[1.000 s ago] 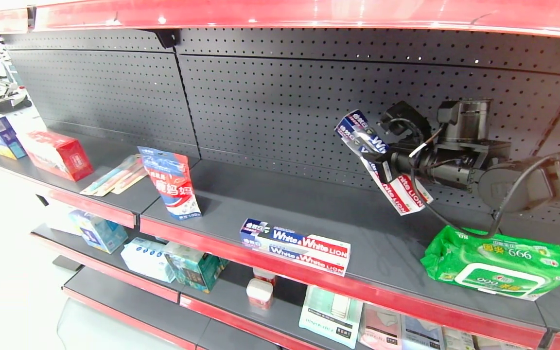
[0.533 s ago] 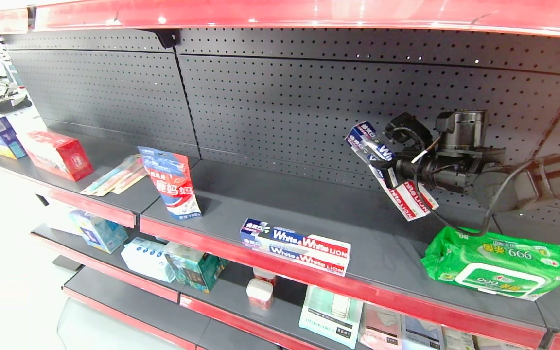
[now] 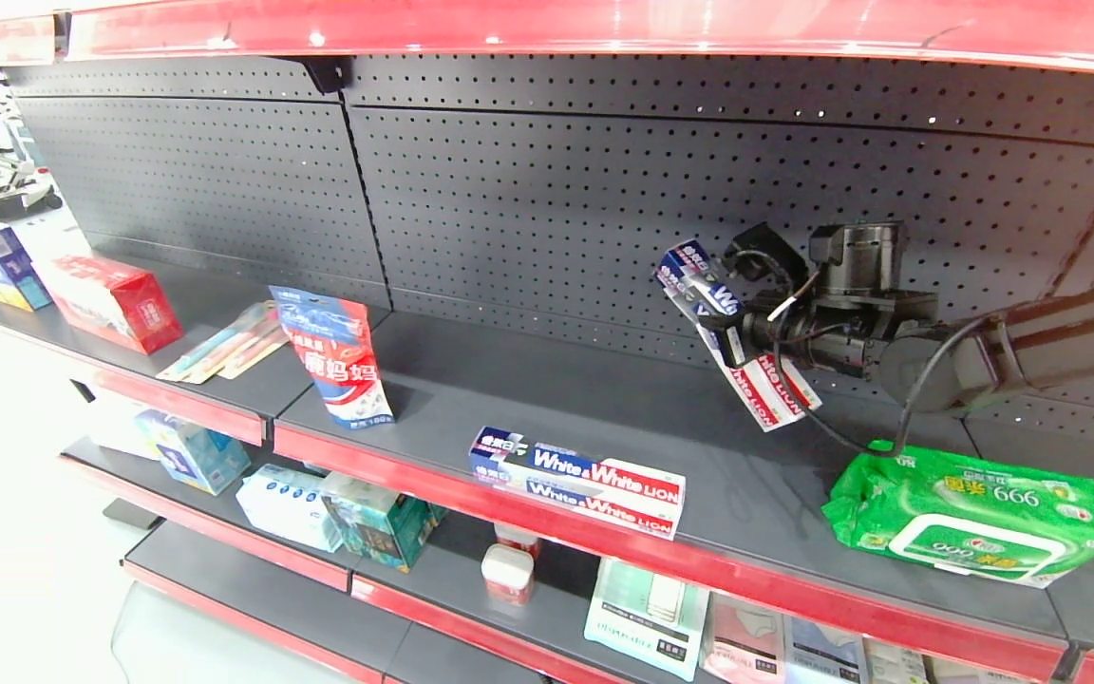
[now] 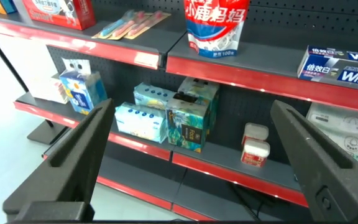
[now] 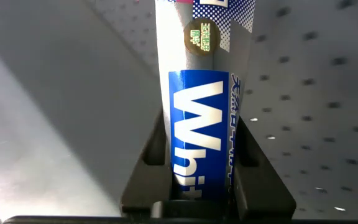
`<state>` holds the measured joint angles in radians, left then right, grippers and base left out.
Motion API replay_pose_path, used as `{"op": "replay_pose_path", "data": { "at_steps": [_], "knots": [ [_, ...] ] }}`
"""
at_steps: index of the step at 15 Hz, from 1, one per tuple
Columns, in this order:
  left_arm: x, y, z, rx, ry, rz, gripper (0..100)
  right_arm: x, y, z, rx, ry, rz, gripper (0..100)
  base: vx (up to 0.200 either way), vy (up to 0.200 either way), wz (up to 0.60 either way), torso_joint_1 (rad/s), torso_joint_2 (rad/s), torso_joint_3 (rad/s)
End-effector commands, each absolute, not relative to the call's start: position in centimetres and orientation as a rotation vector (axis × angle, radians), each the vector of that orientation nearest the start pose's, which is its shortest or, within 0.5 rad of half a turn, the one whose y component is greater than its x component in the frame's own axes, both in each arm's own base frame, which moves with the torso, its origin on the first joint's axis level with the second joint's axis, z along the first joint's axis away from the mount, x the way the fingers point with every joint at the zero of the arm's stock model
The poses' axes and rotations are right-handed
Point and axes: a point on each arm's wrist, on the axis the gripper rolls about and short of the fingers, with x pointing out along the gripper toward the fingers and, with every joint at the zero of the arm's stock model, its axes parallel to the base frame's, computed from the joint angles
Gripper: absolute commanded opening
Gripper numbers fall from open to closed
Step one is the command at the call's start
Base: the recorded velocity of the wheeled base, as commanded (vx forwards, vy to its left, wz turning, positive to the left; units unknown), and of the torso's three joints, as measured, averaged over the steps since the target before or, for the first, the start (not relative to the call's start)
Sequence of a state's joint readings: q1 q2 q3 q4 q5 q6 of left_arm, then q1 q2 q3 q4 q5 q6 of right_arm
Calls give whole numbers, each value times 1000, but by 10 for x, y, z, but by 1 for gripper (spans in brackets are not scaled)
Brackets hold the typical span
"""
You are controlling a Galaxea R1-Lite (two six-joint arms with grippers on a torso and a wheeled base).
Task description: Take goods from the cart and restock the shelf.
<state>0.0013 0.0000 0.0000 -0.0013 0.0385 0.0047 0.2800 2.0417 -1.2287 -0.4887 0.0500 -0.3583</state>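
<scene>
So the restock is looking partway done: the right gripper [image 3: 732, 344] is clamping a toothpaste box [image 3: 767, 388] around its middle, holding it tilted in the air right of centre in the frame, above the shelf [image 3: 604, 399] and in front of the pegboard, not set down yet. A matching box [image 3: 577, 483] is already lying at the shelf's front edge, with a green wipes pack [image 3: 974, 513] at lower right. The left gripper [image 4: 191, 106] is hanging spread wide with nothing in it, facing the lower shelves. Compared with half a second ago, the held box is sliding left in the frame, and it's sitting lower than a second back, so it's probably heading for a spot.
</scene>
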Motion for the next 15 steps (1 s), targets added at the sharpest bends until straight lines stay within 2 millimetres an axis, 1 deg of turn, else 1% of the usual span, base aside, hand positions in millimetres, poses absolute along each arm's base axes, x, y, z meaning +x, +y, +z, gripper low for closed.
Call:
{"op": "replay_pose_path", "data": {
  "at_steps": [1, 3, 5, 9, 15],
  "knots": [
    [-23, 1, 76, 5, -1, 40, 100, 396, 110, 153, -385, 281, 373, 0, 0, 0, 0, 0, 0, 0],
    [-23, 1, 76, 5, -1, 40, 100, 398, 106, 146, -389, 329, 372, 0, 0, 0, 0, 0, 0, 0],
    [-23, 1, 76, 5, -1, 40, 100, 399, 106, 145, -392, 363, 379, 0, 0, 0, 0, 0, 0, 0],
    [-23, 1, 76, 5, -1, 40, 100, 406, 111, 137, -380, 375, 457, 0, 0, 0, 0, 0, 0, 0],
    [-23, 1, 76, 5, -3, 40, 100, 417, 114, 116, -392, 441, 518, 0, 0, 0, 0, 0, 0, 0]
  ]
}}
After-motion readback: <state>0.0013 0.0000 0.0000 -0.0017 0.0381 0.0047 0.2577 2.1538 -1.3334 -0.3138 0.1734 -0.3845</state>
